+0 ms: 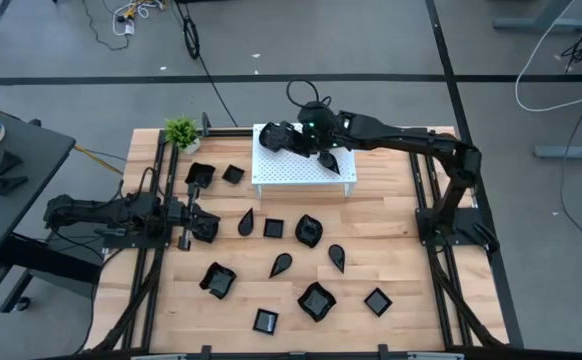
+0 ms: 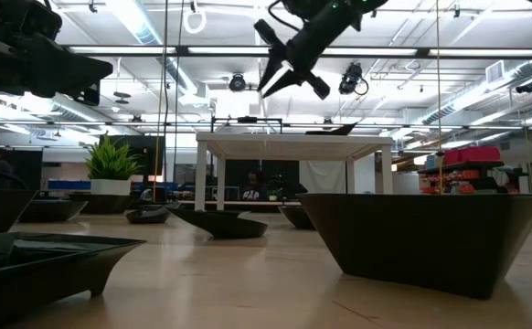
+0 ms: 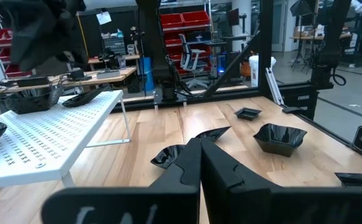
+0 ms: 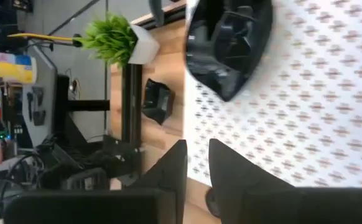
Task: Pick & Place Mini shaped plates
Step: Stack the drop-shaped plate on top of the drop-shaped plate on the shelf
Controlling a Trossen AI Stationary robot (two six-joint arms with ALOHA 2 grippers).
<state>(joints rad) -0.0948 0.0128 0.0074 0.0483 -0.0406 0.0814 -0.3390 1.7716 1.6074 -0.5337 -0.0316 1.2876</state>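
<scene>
High view: right pincer (image 1: 271, 137) part open, empty, above white stand (image 1: 306, 170) left edge.

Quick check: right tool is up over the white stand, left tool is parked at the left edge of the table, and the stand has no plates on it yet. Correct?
Not quite: the white stand already carries plates. The high view shows a leaf-shaped plate on it, below the right tool. The rest holds: the left tool sits at the table's left edge.

Black plates (image 1: 308, 230) crowd the table's middle and front with narrow lanes of bare wood between them, while the white stand (image 1: 291, 170) and plant (image 1: 181, 131) block the back.
</scene>
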